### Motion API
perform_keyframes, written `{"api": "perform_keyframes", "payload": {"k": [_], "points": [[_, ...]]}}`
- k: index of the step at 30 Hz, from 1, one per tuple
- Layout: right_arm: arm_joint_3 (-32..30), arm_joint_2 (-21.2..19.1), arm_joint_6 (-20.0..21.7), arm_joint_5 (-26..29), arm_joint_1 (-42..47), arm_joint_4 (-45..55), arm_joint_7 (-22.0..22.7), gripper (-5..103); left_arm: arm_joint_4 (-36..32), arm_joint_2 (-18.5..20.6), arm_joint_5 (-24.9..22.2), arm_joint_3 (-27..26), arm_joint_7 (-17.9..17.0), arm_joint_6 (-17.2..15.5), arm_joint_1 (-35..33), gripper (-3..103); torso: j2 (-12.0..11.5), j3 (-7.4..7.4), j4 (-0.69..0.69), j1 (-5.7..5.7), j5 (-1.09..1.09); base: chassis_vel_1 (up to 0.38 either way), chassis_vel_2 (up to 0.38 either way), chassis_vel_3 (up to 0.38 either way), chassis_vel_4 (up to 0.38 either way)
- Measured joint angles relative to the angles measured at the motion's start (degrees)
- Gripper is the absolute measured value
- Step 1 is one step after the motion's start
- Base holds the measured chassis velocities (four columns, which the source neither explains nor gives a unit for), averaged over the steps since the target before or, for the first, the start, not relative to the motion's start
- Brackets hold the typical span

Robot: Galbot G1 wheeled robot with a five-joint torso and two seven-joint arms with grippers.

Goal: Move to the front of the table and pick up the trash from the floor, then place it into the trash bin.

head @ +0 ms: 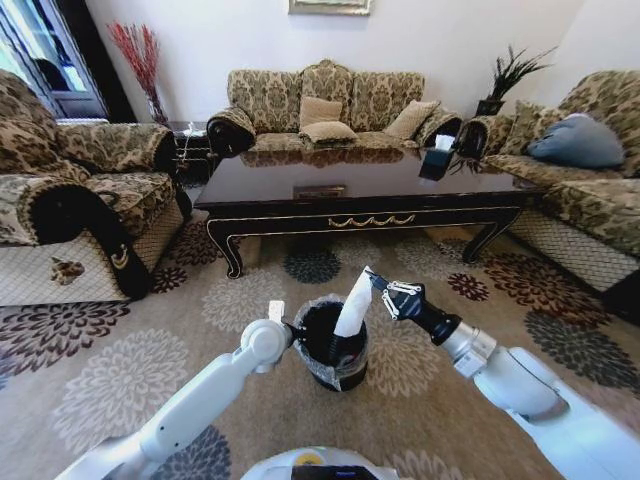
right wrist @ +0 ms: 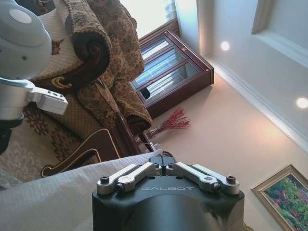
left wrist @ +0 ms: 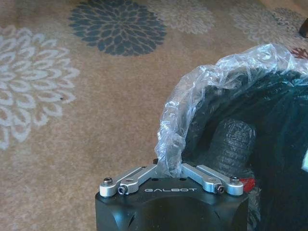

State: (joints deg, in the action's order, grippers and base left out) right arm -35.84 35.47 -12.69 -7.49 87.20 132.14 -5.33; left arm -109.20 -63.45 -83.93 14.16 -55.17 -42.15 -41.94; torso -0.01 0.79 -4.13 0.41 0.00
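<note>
The black trash bin [head: 335, 362] with a clear liner stands on the carpet just in front of me. My left gripper [head: 291, 329] is shut on its rim, pinching the liner [left wrist: 169, 144]. My right gripper [head: 374, 281] is shut on a white paper wrapper [head: 354, 303], a piece of the trash, which hangs slanted with its lower end inside the bin's mouth. In the right wrist view the wrapper [right wrist: 57, 199] runs out from the gripper [right wrist: 163, 162]. A ribbed clear bottle [left wrist: 234, 143] with a red cap [left wrist: 246, 182] lies inside the bin [left wrist: 284, 134]. The dark glossy table [head: 360, 185] stands beyond the bin.
Patterned sofas flank the table: an armchair [head: 70, 200] on the left, a couch [head: 325, 105] behind, another [head: 590, 170] on the right. A dark tissue box [head: 438, 160] sits on the table. Flowered carpet [head: 120, 340] lies open on both sides of the bin.
</note>
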Motion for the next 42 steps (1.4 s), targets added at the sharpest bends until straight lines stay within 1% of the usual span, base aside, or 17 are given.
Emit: {"api": "perform_keyframes", "payload": {"k": [11, 12, 14, 18, 20, 24, 25, 26, 27, 28, 29, 32, 33, 34, 36, 38, 42], "points": [[-0.13, 1.26, -2.84, -7.89, 1.71, -1.32, -1.06, 0, 0.06, -1.34, -0.82, 0.99, -0.53, 0.00, 1.28, 0, 0.01, 0.00, 0.00, 0.00, 0.01, 0.000, 0.000, 0.000, 0.000], [-0.05, 1.25, -3.06, -8.75, 1.28, -1.65, -1.30, -3, -0.22, -1.19, -1.02, 1.00, -0.55, 0.00, 1.26, 0, 0.00, 0.00, -0.01, 0.00, 0.00, 0.000, 0.000, 0.000, 0.000], [0.12, 1.19, -3.62, -10.26, 0.45, -2.09, -1.77, 8, -0.53, -0.95, -1.14, 0.97, -0.58, 0.00, 1.12, 0, 0.01, 0.00, 0.01, 0.00, 0.01, 0.000, 0.000, 0.000, 0.000], [0.17, 1.03, -4.41, -12.00, 0.02, -2.47, -2.67, 18, -1.10, -0.62, -1.38, 0.56, -0.63, 0.00, 0.83, 0, 0.01, 0.00, 0.01, 0.00, 0.01, 0.000, 0.000, 0.000, 0.000], [0.08, 0.99, -5.67, -14.28, 0.05, -2.90, -3.58, 29, -1.58, -0.29, -1.48, -0.07, -0.64, 0.01, 0.29, 0, 0.01, 0.00, 0.00, 0.00, 0.00, 0.000, 0.000, 0.000, 0.000], [-0.27, 1.33, -7.23, -17.26, -0.22, -3.50, -4.46, 40, -2.07, -0.01, -1.48, -0.89, -0.67, 0.01, -0.54, 0, 0.01, 0.00, 0.00, 0.00, 0.00, 0.000, 0.000, 0.000, 0.000], [-0.51, 1.61, -8.59, -19.69, -0.61, -3.88, -5.01, 45, -2.40, 0.19, -1.48, -1.21, -0.67, 0.01, -1.00, 0, 0.01, 0.00, 0.00, 0.00, 0.00, 0.000, 0.000, 0.000, 0.000], [-0.66, 1.80, -9.55, -21.30, -0.90, -4.07, -5.38, 45, -2.61, 0.31, -1.48, -1.33, -0.68, 0.01, -1.22, 0, 0.01, 0.00, 0.00, 0.00, 0.00, 0.000, 0.000, 0.000, 0.000], [-0.94, 2.33, -12.18, -25.32, -1.68, -4.85, -6.36, 56, -3.08, 0.55, -1.50, -1.67, -0.68, 0.01, -1.73, 0, 0.01, 0.00, 0.00, 0.00, 0.00, 0.000, 0.000, 0.000, 0.000], [-0.96, 2.70, -13.49, -27.40, -2.10, -5.38, -6.85, 56, -3.34, 0.66, -1.52, -1.91, -0.68, 0.01, -2.03, 0, 0.01, 0.00, 0.01, 0.00, -0.01, 0.000, 0.000, 0.000, 0.000], [-0.96, 2.70, -13.49, -27.40, -2.10, -5.38, -6.85, 56, -3.34, 0.66, -1.52, -1.91, -0.68, 0.01, -2.03, 0, 0.01, 0.00, 0.01, 0.00, -0.01, 0.000, 0.000, 0.000, 0.000], [-1.01, 3.83, -17.08, -32.37, -3.21, -7.24, -7.84, 73, -4.02, 1.35, -1.79, -3.20, -0.66, 0.01, -3.02, 0, 0.01, 0.00, 0.00, 0.00, 0.00, 0.000, 0.000, 0.000, 0.000], [-1.09, 3.90, -17.43, -32.74, -3.48, -7.71, -7.90, 73, -4.14, 1.62, -1.84, -3.86, -0.60, 0.01, -3.32, 0, 0.01, 0.00, -0.01, 0.00, 0.00, 0.000, 0.000, 0.000, 0.000], [-1.31, 3.92, -17.53, -32.66, -3.82, -8.35, -7.91, 83, -4.21, 2.01, -1.88, -4.80, -0.49, 0.01, -3.72, 0, 0.01, 0.00, 0.00, 0.00, -0.01, 0.000, 0.000, 0.000, 0.000], [-1.49, 3.92, -17.47, -32.04, -4.02, -8.83, -7.90, 83, -4.24, 2.29, -1.88, -5.45, -0.42, 0.01, -4.02, 0, 0.01, 0.00, 0.00, 0.00, 0.00, 0.000, 0.000, 0.000, 0.000], [-1.86, 3.92, -16.42, -29.05, -4.09, -9.97, -7.76, 93, -4.28, 3.18, -1.87, -7.38, -0.01, 0.02, -5.10, 0, 0.01, 0.00, 0.00, 0.00, -0.01, 0.000, 0.000, 0.000, 0.000], [-2.81, 4.61, -15.58, -25.30, -3.05, -11.29, -7.38, 100, -4.30, 5.51, -1.71, -11.45, 0.64, 0.02, -7.80, 0, 0.01, 0.00, 0.00, 0.00, -0.01, 0.000, 0.000, 0.000, 0.000]]}}
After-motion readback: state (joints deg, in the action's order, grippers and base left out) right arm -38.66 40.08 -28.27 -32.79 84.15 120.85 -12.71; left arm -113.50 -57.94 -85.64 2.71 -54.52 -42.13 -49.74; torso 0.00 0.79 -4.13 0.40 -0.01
